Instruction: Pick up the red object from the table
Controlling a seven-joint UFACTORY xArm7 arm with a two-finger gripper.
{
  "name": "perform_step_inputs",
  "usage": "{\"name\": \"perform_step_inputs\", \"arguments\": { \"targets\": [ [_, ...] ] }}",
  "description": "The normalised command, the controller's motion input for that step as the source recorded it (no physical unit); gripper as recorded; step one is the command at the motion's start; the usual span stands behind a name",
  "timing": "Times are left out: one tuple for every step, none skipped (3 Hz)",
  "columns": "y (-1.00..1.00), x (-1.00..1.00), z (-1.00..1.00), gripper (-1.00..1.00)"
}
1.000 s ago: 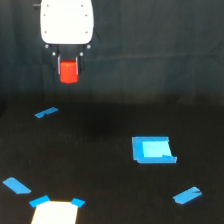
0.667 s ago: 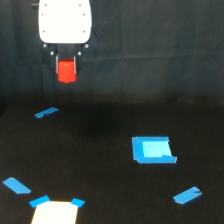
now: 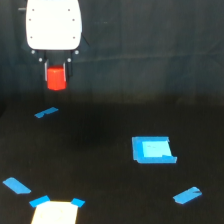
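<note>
The red object (image 3: 56, 78) is a small bright red-orange stubby block. It hangs between the dark fingers of my gripper (image 3: 56, 75), which sits under the white arm head (image 3: 53, 25) at the upper left of the exterior view. The gripper is shut on it and holds it high above the black table (image 3: 100, 165). The fingers show only as thin dark strips on each side of the block.
Blue tape pieces lie on the table: a small strip (image 3: 46, 113) below the gripper, a blue square patch (image 3: 153, 149) at centre right, a strip (image 3: 187, 195) at lower right, and one (image 3: 16, 185) at lower left. A pale taped sheet (image 3: 55, 212) lies at the bottom edge.
The gripper with the red object has drifted slightly towards the exterior view's left and a little down. The hold on the block is unchanged.
</note>
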Motion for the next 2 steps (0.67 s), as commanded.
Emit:
{"name": "perform_step_inputs", "arguments": {
  "targets": [
    [-0.42, -0.78, 1.00, -0.75],
    [0.69, 0.60, 0.97, -0.92]
  ]
}}
